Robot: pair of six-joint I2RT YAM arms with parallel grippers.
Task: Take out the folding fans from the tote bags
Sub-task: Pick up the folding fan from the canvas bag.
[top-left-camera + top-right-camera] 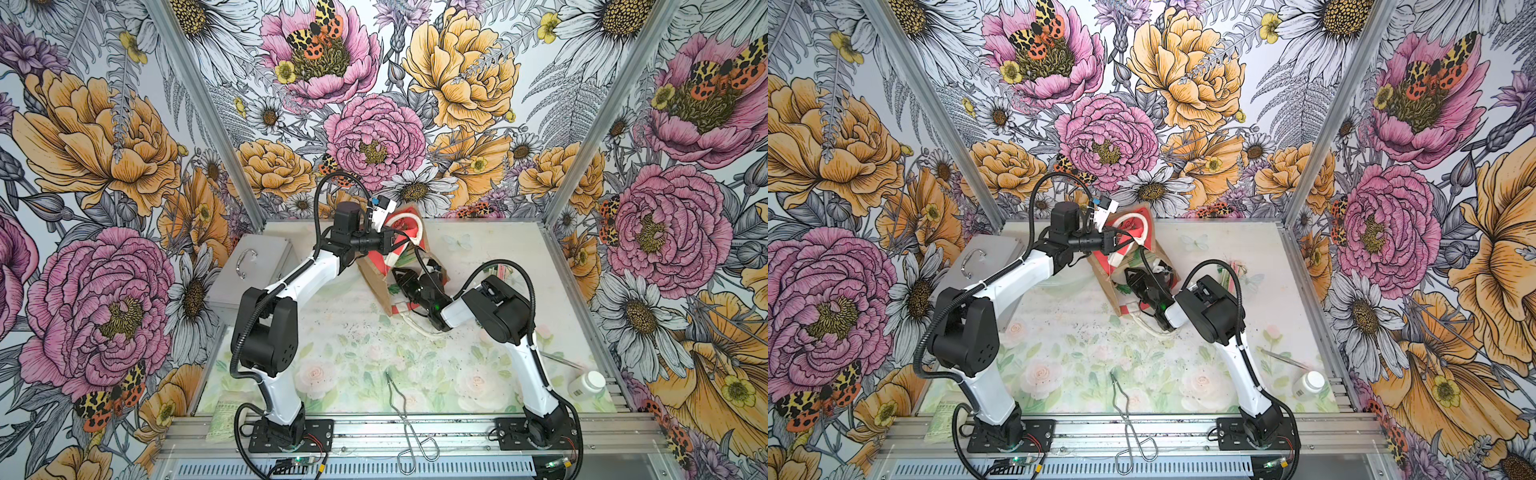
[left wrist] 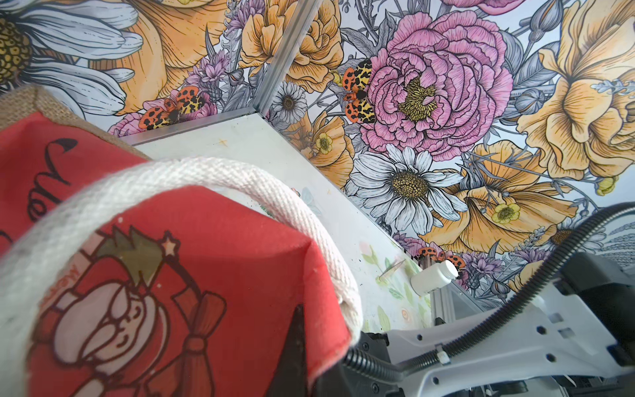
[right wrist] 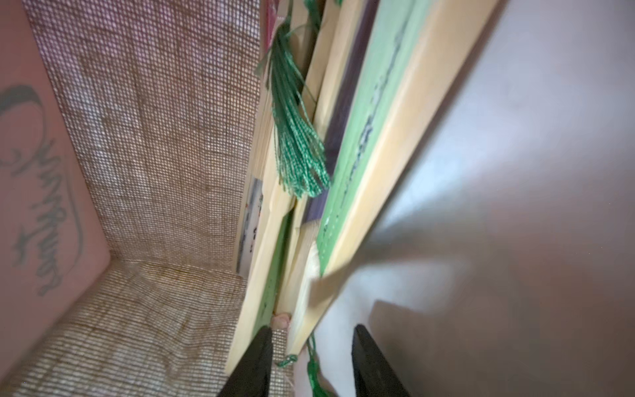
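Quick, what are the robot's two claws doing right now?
Left gripper: shut, pinching the tote bag at its rim.
Right gripper: open inside the bag, jaws on either side of the folding fans' ends, gripping nothing.

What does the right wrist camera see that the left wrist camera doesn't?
Only the right wrist view: the bag's inside, where closed folding fans with pale wooden slats and green paper lie stacked, a green tassel, and the open right gripper at their ends. Only the left wrist view: the bag's red Santa picture panel, white rope handle, and a white plastic bottle standing upright. Both: the tan jute tote bag.
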